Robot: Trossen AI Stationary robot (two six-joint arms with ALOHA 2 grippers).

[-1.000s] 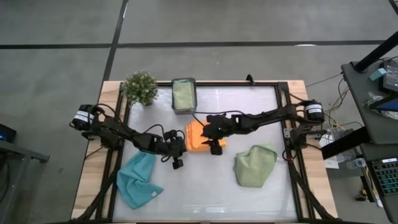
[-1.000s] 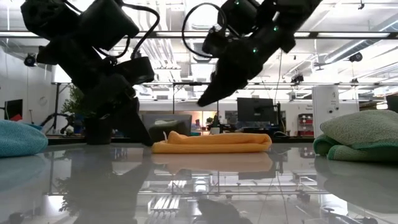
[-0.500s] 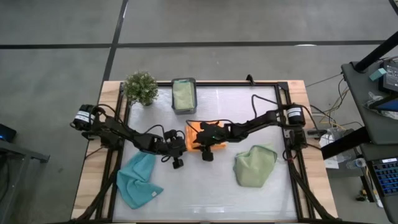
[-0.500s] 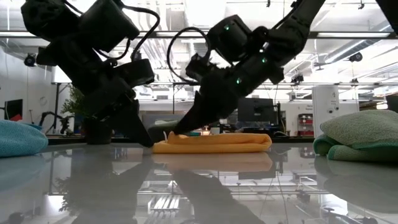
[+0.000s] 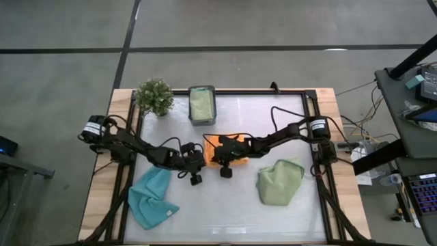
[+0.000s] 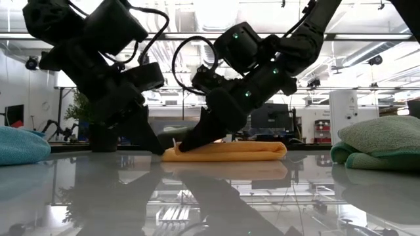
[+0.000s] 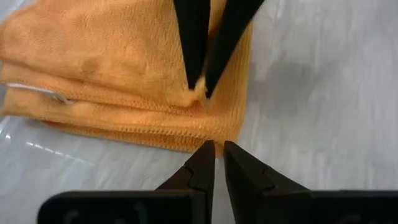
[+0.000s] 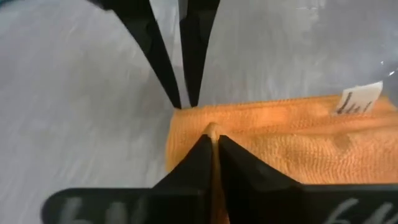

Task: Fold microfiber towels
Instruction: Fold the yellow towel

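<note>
Glossy white tabletop (image 5: pixel 225 205): the folded orange microfiber towel (image 5: pixel 217 145) is lying mid-table. The right gripper (image 8: pixel 213 140) is pinching its edge; the left gripper (image 7: pixel 219 147), fingers nearly together, is apparently holding it by a corner. Lifting could undo the fold if only one layer is caught.

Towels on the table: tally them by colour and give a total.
Orange towel: 1
Light blue towel: 1
Sage green towels: 2, one loose, one in the dark grey box
Total: 4
</note>
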